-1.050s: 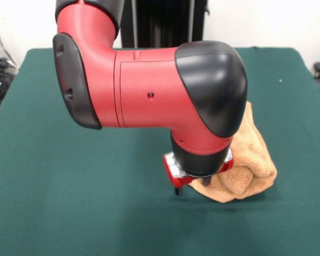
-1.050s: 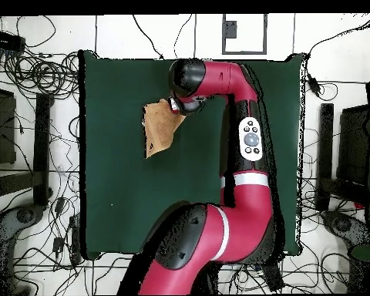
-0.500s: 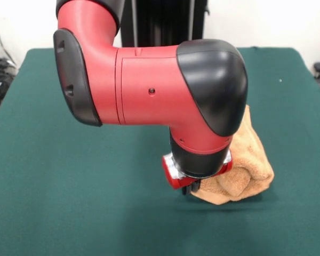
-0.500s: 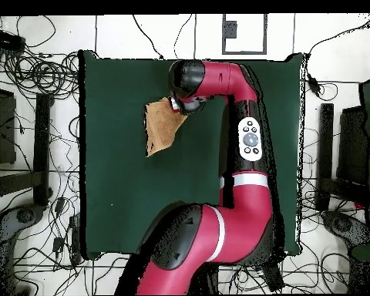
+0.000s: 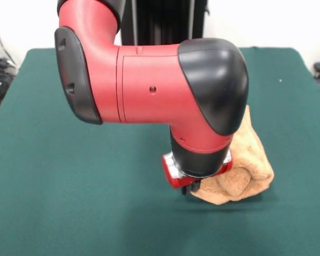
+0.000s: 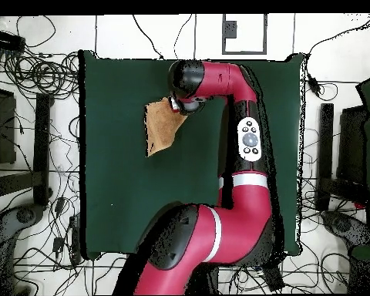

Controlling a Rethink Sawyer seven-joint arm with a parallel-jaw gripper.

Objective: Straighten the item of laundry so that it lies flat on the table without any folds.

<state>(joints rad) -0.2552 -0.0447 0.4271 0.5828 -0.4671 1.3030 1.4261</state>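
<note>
On the table (image 5: 69,202), bunched towel (image 5: 240,176) touching claw (image 5: 191,189), claw's grip unclear

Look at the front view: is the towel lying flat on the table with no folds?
No: the towel is bunched into a rounded, folded lump on the table beside the gripper.

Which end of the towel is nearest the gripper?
The bunched, rounded end of the towel, right beside the gripper; the opposite end trails away behind the arm.
</note>
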